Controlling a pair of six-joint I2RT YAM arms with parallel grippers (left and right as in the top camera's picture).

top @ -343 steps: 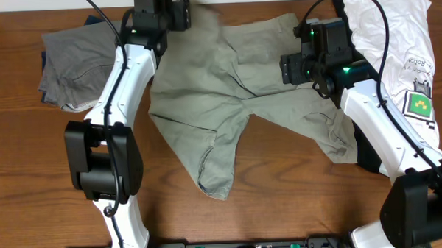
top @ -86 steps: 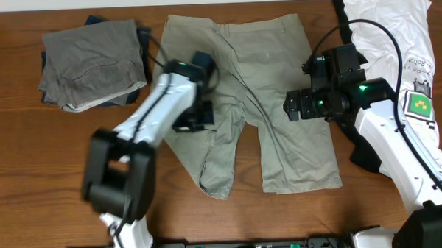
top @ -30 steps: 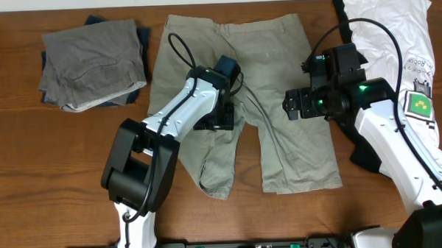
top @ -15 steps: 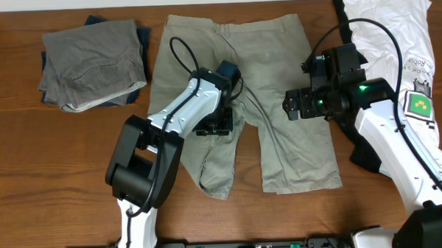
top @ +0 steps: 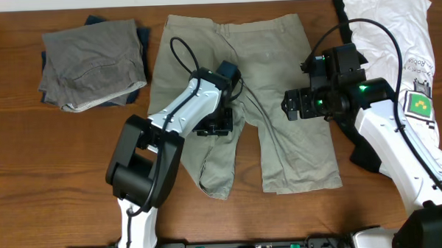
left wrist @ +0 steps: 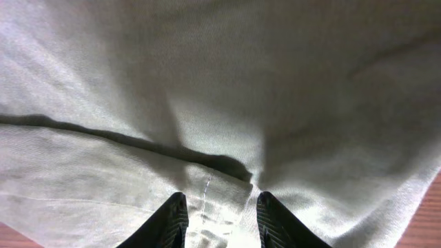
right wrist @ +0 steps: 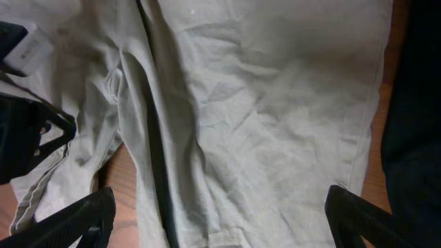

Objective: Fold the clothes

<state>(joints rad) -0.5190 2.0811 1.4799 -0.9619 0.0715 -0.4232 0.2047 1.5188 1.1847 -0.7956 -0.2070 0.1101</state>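
Khaki shorts (top: 278, 78) lie flat on the wooden table, waistband at the far side. Their right leg is spread out smooth; the left leg (top: 219, 164) is rumpled and folded narrow. My left gripper (top: 214, 128) presses down at the top of that left leg. In the left wrist view its fingers (left wrist: 172, 217) are closing around a bunched fold of the shorts (left wrist: 275, 103) next to a seam. My right gripper (top: 294, 107) hovers above the right leg, jaws wide open with only flat cloth (right wrist: 289, 103) below them.
A folded grey garment (top: 94, 66) rests on a dark one at the back left. A white T-shirt (top: 395, 37) with a green logo lies at the back right, partly under the right arm. Bare wood (top: 46, 182) shows along the front.
The left gripper's jaws have closed in on a fold of the shorts' left leg and it has moved far across and down. The right arm has moved a little.
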